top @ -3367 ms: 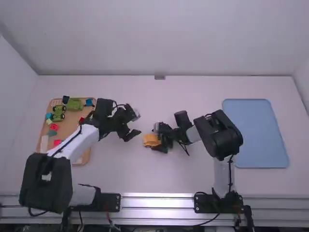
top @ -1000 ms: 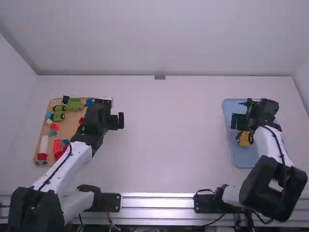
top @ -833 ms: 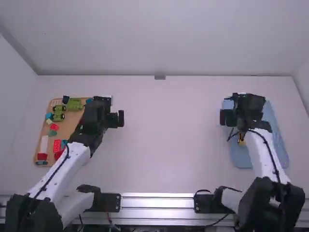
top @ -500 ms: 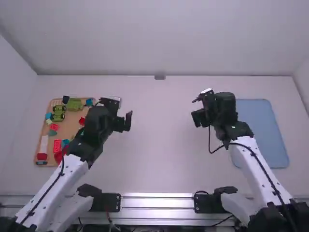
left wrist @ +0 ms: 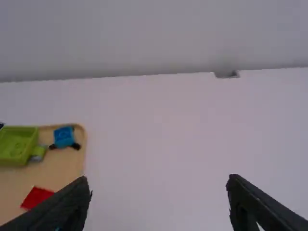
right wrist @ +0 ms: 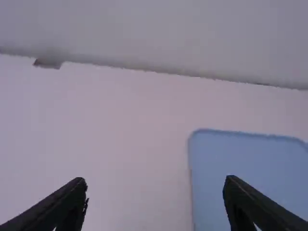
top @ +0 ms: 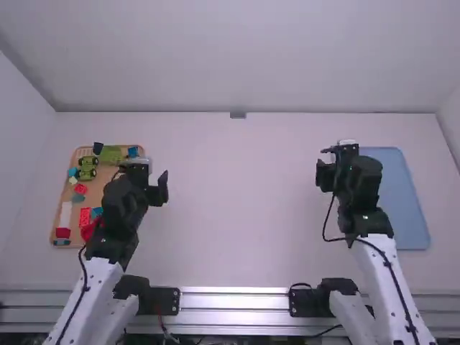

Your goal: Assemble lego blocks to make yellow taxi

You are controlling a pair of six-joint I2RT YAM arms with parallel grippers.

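Lego blocks are mostly loose in the tan tray, so I'll use that tray as the landmark. Far end of it has a chunky green piece, and over in the far right corner there's a little blue piece with black wheels. Two green wheeled bits sit a little nearer than the chunky one. Along the tray's left side you've got a small red block, a long white one closer to the near end, then a red one and a blue wheeled piece right down in the near left corner.

Left pincer is up over the tray's right edge, fingers wide apart with nothing between them. From the left wrist view you can also spot a red block lying inside the tray, nearer than the blue wheeled one.

Right pincer is well off to the right of the tan tray, above the white worktop, also spread apart and holding nothing. Blue tray is flat on the worktop, farthest right of the tan one.
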